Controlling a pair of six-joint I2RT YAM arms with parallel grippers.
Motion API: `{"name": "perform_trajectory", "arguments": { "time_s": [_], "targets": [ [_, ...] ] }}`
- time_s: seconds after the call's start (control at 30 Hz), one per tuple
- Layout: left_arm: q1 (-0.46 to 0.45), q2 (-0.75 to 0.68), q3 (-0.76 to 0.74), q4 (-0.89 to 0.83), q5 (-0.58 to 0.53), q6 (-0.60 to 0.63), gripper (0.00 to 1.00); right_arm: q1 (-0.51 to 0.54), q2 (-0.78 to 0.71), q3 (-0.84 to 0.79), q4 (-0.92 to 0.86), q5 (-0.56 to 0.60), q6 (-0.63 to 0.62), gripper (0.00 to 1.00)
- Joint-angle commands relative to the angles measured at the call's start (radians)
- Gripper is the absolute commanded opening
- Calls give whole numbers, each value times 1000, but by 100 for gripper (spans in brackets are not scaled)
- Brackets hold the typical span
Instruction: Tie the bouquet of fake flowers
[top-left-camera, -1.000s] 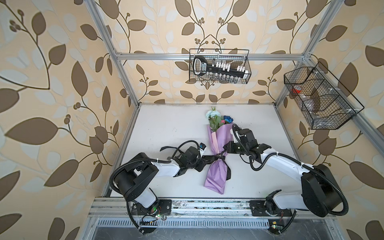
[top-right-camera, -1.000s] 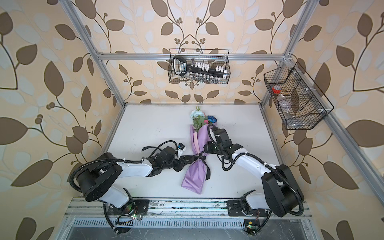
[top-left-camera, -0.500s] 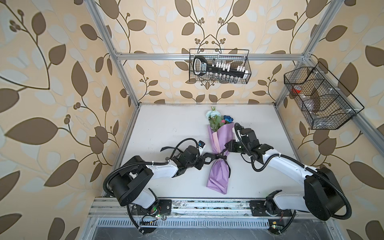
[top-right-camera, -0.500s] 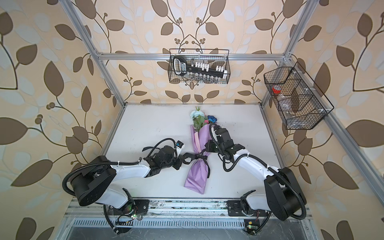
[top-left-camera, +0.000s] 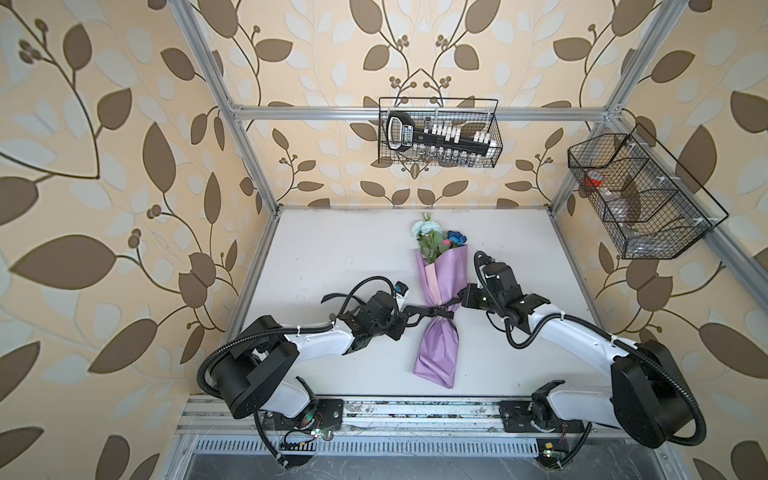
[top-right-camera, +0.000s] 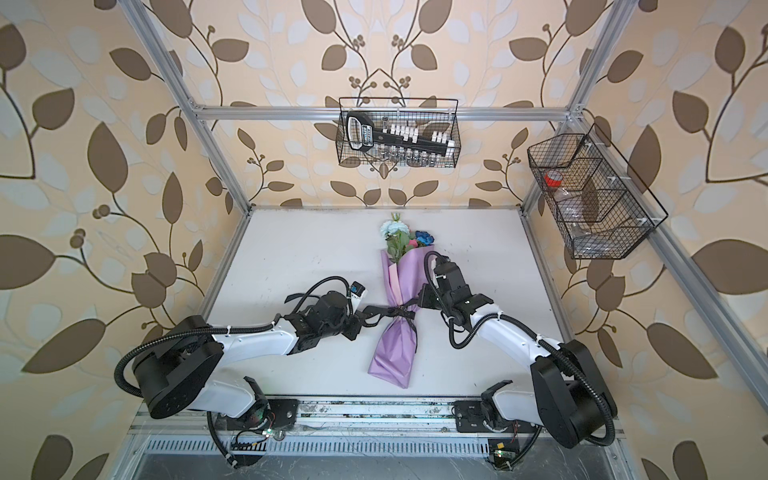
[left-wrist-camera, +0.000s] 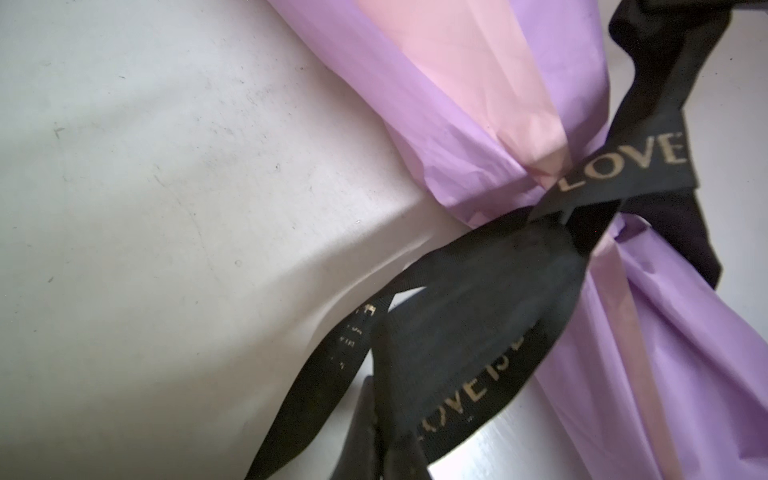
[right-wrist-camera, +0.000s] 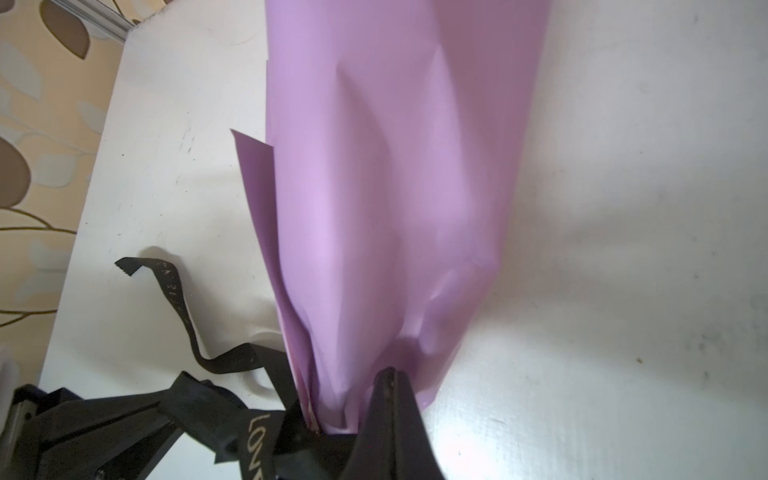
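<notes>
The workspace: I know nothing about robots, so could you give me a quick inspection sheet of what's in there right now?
Surface: white table, lightly scuffed.
Job's things: bouquet lying flat, blooms toward the back wall; black ribbon cinched around the lilac wrap's middle.
Clutter: nothing seen.
Grippers: left gripper and right gripper sit on either side of the bouquet, fingers shut on the ribbon.
Cables: black ribbed cables loop along both arms.
Surroundings: leaf-patterned walls; back wire basket holding a black tool set; side wire basket.
</notes>
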Motion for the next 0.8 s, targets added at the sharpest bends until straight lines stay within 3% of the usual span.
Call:
{"name": "perform_trajectory", "arguments": {
  "time_s": [0.0,0.77],
  "targets": [
    [-7,32,14,2,-8,-8,0,-9,-25,-27,-6,72,15,0],
    [-5,110,-18,2,-78,-102,0,-93,31,-132,-12,166,69,0]
  ]
}}
